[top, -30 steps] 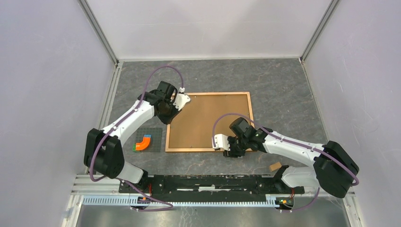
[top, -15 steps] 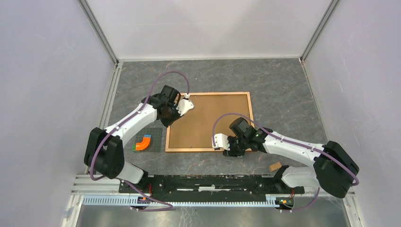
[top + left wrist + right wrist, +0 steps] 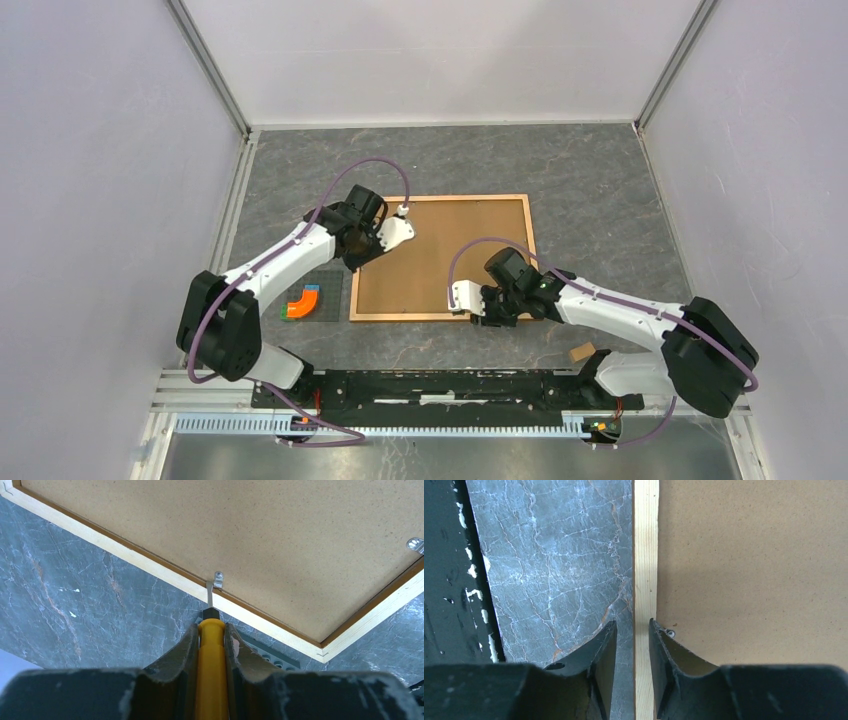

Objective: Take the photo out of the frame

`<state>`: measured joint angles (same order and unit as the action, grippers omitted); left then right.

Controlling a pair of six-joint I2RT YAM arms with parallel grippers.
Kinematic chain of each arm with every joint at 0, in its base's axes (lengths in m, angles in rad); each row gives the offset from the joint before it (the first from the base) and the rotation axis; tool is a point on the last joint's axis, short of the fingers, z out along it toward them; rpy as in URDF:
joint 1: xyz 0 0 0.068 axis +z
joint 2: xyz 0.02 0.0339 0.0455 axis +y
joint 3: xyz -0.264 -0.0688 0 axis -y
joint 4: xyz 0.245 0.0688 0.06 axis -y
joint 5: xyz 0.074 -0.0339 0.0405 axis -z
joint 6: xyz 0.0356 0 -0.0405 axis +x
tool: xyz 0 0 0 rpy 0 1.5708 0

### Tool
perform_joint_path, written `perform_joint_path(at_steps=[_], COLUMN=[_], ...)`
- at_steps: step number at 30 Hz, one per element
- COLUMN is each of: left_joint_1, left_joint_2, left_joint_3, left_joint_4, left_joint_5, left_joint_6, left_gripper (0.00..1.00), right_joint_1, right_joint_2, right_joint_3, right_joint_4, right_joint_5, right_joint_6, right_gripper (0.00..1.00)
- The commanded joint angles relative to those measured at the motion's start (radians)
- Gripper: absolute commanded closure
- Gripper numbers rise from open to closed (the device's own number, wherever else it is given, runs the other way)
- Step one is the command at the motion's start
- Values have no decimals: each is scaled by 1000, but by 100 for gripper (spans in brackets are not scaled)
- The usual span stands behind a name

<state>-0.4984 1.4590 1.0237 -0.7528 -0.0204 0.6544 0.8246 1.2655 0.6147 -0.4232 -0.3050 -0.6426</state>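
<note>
Two things stay hidden. The photo cannot be seen from any view, since the frame (image 3: 470, 198) lies back-up on the grey marbled table (image 3: 554, 555) with only brown fibreboard showing. The frame's far right corner is cut off in both wrist views.

Left pincer (image 3: 211, 627): pressed tight on a yellow screwdriver (image 3: 211, 670). The blade tip is at a small metal clip (image 3: 217, 577) on the frame's left rail, touching or just short (too fine to judge). A second clip (image 3: 415, 544) sits at the picture's right edge, half cropped.

Right pincer (image 3: 633, 627): fingers spread a little, astride the near rail close to its right end. One tip is over the table just beside the wood, the other over the rail's inner edge, half covering something small and pale there.

Small tan object (image 3: 582, 351) beside my right arm, too small to name.
</note>
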Motion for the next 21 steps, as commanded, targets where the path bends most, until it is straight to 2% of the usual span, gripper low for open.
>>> perform_joint_path(at_steps=[1,9,13,21], left_joint_1=[-25,-39,-39,-36], left_joint_2=[-3,15,20,15], left_joint_3=[-7,21,22,7], left_joint_4=[-73,-138,-134,-66], left_joint_5=[57,144,162,71], left_joint_6=[34,-32,-78,-145], left_gripper=[98,98,98,98], right_joint_1=[-2,-2,-1,1], right_joint_2=[64,90,94,92], right_joint_3=[-30,-15,-10,-9], right_joint_4=[-10,-6,-6,-8], right_joint_5=[50,46,45,39], right_joint_6=[14,30,33,37], right_gripper=[68,100,100,100])
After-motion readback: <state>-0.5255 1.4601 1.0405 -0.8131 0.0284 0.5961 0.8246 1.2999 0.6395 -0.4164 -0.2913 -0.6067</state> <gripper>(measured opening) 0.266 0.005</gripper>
